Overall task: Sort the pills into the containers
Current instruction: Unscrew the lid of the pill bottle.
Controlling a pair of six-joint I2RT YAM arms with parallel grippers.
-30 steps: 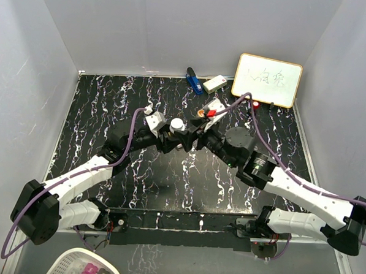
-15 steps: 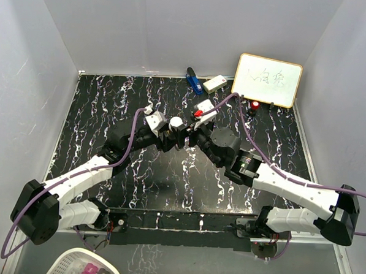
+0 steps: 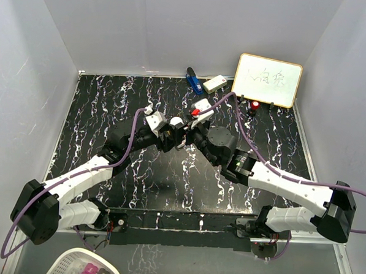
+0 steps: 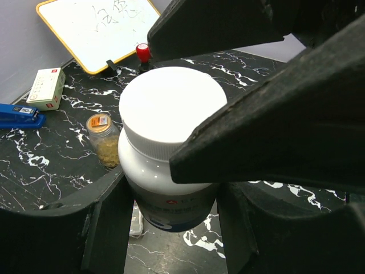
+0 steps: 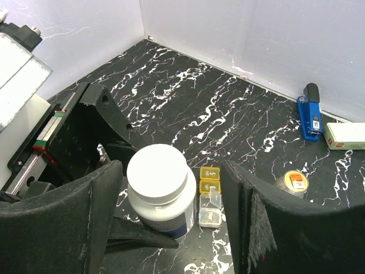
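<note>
None of the sorting shows as done yet. We see no loose pills anywhere, and the white-capped bottle (image 4: 171, 108) has its cap on. It stands close to the middle of the table (image 3: 98, 108), a little toward 12 o'clock in the top view.

Our left claw (image 4: 171, 191) pinches that bottle around its body, one finger on each side. Our right claw (image 5: 171, 168) is spread, its fingers flanking the cap with a gap on both sides and gripping nothing.

In the right wrist view, the sectioned pill box (image 5: 209, 191) lies just beside the bottle at 3 o'clock. The golden-amber bottle (image 5: 292, 181) stands further out the same way, lid on. We cannot tell whether the box's lids are open.

We judge the work to be at the opening step. The cap has to come off, then the pills must go into the sections, so nearly everything is left.

Against a second ago, our right arm has swung toward 9 o'clock. Its claw was already beside the white cap and has moved only a little. Our left arm and the bottle it holds have barely shifted. The blue stapler (image 3: 194, 80) and white carton (image 3: 214, 83) at the 12 o'clock edge are unmoved.
</note>
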